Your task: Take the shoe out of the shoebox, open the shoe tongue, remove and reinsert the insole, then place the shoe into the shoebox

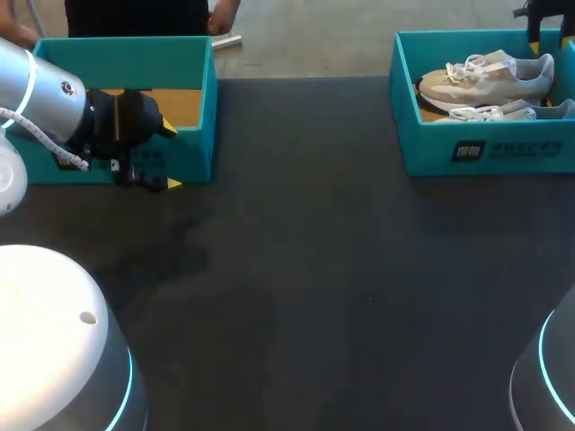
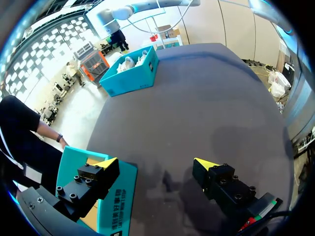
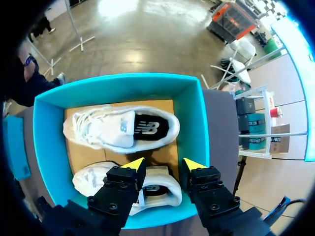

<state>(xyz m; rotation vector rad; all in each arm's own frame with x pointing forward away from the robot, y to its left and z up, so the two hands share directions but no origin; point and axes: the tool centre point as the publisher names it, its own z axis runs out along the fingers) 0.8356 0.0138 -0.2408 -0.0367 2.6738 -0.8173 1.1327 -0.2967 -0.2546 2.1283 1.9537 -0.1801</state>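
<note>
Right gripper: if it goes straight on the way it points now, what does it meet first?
Probably the nearer shoe of the two in the shoebox: the open right gripper points down onto it. How far above it the gripper hangs is unclear.

My matte charcoal-black worktop (image 1: 314, 269) shows no pattern. The teal cardboard shoebox (image 1: 485, 148) at far right has a tan floor and a black printed patch. The teal cardboard box (image 1: 202, 108) at far left has a tan-brown floor. The cream-and-white lace-up shoe (image 3: 118, 129) and its twin (image 3: 91, 179) have black linings. My left hand (image 2: 156, 162) and right hand (image 3: 163, 163) are black, tipped bright yellow.
</note>
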